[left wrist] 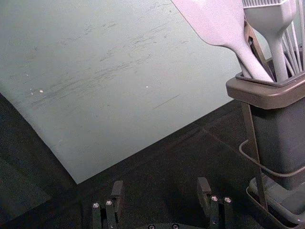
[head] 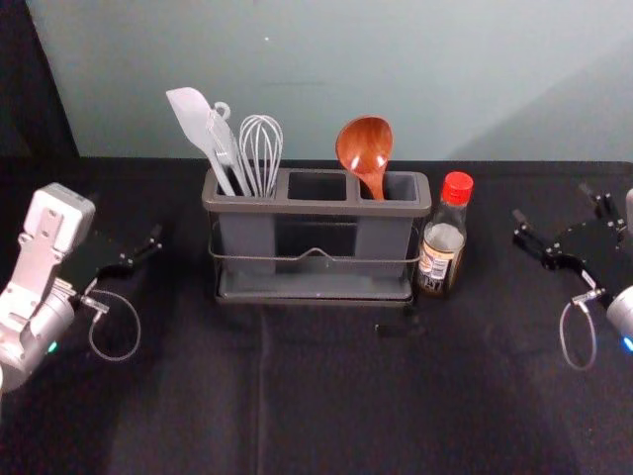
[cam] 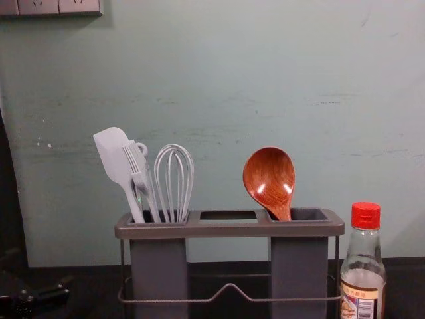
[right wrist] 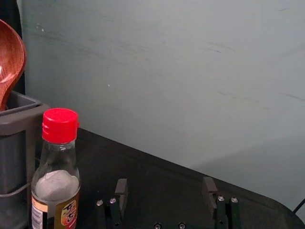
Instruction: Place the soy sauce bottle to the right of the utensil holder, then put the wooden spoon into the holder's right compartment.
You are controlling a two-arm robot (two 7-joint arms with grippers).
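One wooden spoon point(head: 364, 145) in right compartment point(head: 402, 188)

Soft, moderate light is spreading over the pale wall point(head: 297, 59), while the black table covering point(head: 336, 396) is swallowing most of it and showing grain. Glare is landing on the wooden spoon point(head: 364, 148), and in the chest view it's breaking into two white glints! A soft diagonal shadow is crossing the wall at the head view's right, and another is lying just under the sockets point(cam: 50, 6) in the chest view. Small lights are glowing, green on the left arm point(head: 30, 332), blue on the right point(head: 621, 315).
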